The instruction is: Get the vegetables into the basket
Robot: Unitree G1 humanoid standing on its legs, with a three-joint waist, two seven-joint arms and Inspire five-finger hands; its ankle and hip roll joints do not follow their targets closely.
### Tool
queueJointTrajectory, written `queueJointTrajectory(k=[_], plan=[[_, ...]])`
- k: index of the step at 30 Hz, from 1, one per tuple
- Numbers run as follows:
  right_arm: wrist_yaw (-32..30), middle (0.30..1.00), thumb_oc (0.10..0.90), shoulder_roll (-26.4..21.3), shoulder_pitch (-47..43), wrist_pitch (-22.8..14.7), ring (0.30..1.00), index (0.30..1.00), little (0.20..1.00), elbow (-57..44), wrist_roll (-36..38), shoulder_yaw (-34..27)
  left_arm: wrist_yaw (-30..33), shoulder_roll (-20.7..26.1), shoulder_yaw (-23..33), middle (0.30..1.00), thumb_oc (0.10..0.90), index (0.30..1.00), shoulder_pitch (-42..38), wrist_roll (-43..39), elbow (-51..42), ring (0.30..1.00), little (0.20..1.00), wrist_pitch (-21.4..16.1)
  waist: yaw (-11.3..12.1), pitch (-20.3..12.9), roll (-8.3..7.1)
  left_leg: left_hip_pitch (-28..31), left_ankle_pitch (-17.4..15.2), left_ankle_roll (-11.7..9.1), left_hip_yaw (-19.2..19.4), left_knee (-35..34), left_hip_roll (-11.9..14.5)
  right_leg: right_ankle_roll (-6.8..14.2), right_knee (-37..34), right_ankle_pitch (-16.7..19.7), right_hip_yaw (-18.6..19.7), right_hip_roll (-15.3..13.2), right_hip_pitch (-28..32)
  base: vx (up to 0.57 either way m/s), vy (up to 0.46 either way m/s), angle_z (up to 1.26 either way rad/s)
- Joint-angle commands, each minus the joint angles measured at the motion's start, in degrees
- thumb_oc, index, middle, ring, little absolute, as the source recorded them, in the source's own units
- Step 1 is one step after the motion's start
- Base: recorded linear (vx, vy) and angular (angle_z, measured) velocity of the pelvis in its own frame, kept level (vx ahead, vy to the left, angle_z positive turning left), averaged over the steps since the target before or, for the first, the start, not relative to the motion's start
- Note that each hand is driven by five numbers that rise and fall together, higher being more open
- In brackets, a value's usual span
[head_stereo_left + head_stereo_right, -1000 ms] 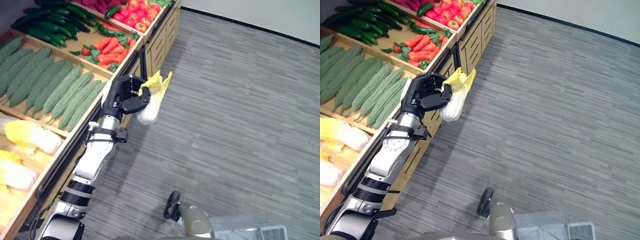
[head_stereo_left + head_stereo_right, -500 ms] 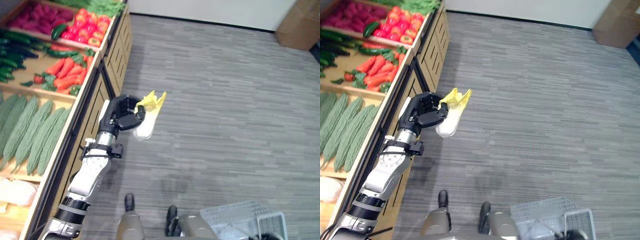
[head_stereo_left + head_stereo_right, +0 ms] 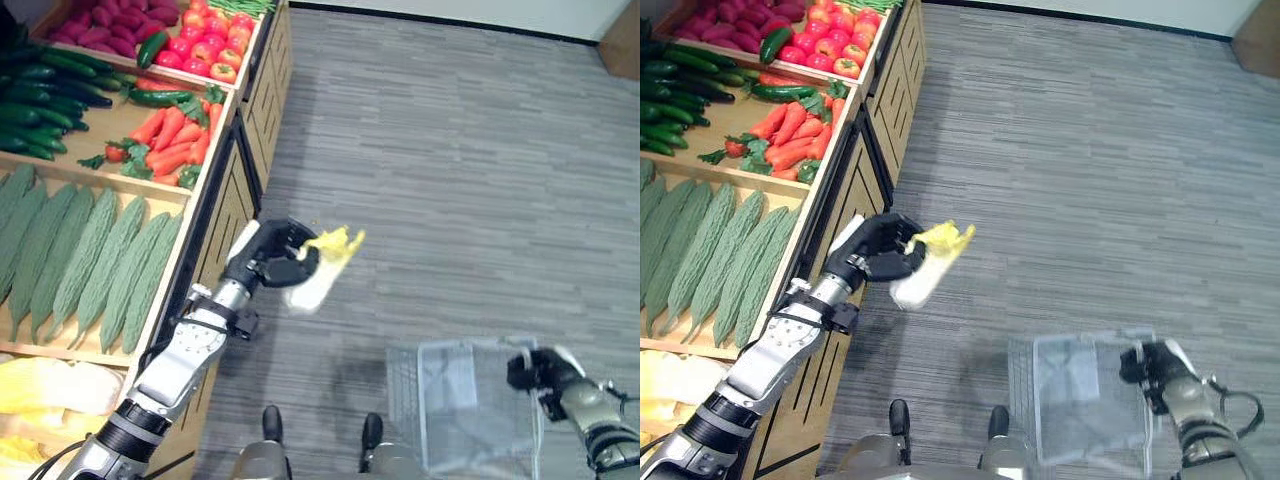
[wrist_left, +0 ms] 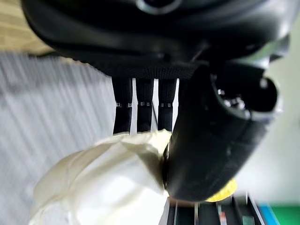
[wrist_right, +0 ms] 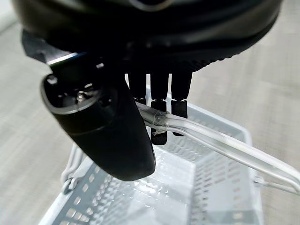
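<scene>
Cabbage [image 3: 318, 270]: napa type, white stalk end, yellow leaf end. Held in the air by the left hand [image 3: 268, 258], fingers and thumb clamped round its pale middle, out past the front of the produce stand [image 3: 215, 190], over the floor [image 3: 470, 150].

Change: a second ago the cabbage hung close by the stand with only a corner of the basket in sight. Now the basket [image 3: 470, 410] is in full view, its handle gripped by the curled fingers of the right hand [image 3: 535, 372]. Cabbage and basket are nearer each other, though not yet one above the other.

Meaning: likely the carry is well along; drop not yet possible.

Orientation: long axis tilted; leaf end points up and toward the basket side, stalk end down toward the floor.

Basket contents: seemingly none, as far as the right wrist view shows.
</scene>
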Motion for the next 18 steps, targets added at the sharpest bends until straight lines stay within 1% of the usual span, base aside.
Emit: queueJointTrajectory(k=[1,5,11,12,13,16,18], plan=[[-3.50,0.300,0.400,-9.73,-5.94,-0.32,0.300,0.300,0.300,1.44,-1.48,3.25,-1.19,-3.99,-0.13,0.300,0.400,0.300,-8.69,0.24,-6.44,0.300,0.300,-4.57,0.59,-2.68,0.16,1.54,-0.84,-4.35,-0.17,0.10,5.20,4.74,2.22,0.43,0.05,-1.90,-1.04,0.04,0.014,-0.07],[-3.16,0.300,0.400,-10.20,-11.11,0.25,0.300,0.300,0.300,-2.85,-2.35,6.54,-2.23,-4.94,-2.81,0.300,0.400,0.300,-10.57,1.85,-4.29,0.300,0.300,-3.68,0.00,-3.44,0.83,2.62,-0.84,-4.63,0.22,-0.01,5.76,4.56,1.65,0.26,0.13,-1.46,-0.11,0.03,0.002,-0.05],[-2.88,0.300,0.400,-9.87,-19.33,1.54,0.300,0.300,0.300,-6.74,-3.73,11.90,-3.09,-7.91,-7.53,0.300,0.400,0.300,-14.91,4.28,0.54,0.300,0.300,-2.39,-0.96,-4.19,1.86,3.01,-0.60,-4.95,0.80,-0.01,6.19,4.24,0.90,0.21,0.29,-0.97,0.52,0.00,0.000,-0.01],[-2.81,0.300,0.400,-9.47,-20.51,1.74,0.300,0.300,0.300,-7.07,-3.96,12.72,-3.41,-8.50,-8.70,0.300,0.400,0.300,-15.83,5.26,1.73,0.300,0.300,-2.01,-1.13,-4.33,2.02,3.06,-0.60,-4.98,0.87,-0.01,6.25,4.22,0.84,0.21,0.31,-0.94,0.54,0.00,0.002,-0.06],[-2.81,0.300,0.400,-9.49,-20.67,1.76,0.300,0.300,0.300,-7.01,-3.95,12.81,-3.39,-8.61,-8.70,0.300,0.400,0.300,-15.98,5.32,1.95,0.300,0.300,-2.10,-1.14,-4.28,2.07,3.06,-0.61,-4.99,0.87,-0.01,6.26,4.22,0.84,0.21,0.31,-0.93,0.54,0.00,0.006,-0.07],[-3.01,0.300,0.400,-7.92,-24.42,2.82,0.300,0.300,0.300,-11.01,-4.65,14.80,-3.29,-11.22,-11.25,0.300,0.400,0.300,-18.32,7.41,6.71,0.300,0.300,-1.19,-2.09,-4.76,2.71,3.34,-0.47,-5.17,1.30,-0.01,6.55,4.08,0.77,0.20,0.69,-0.83,0.64,0.01,0.005,-0.03],[-3.65,0.300,0.400,-6.85,-25.64,3.16,0.300,0.300,0.300,-13.39,-4.88,14.92,-3.27,-12.55,-12.11,0.300,0.400,0.300,-19.18,9.13,9.40,0.300,0.300,-0.83,-2.64,-4.92,2.98,3.54,-0.47,-5.18,1.54,-0.01,6.65,3.98,0.74,0.18,0.91,-0.74,0.70,0.01,-0.002,-0.06]])
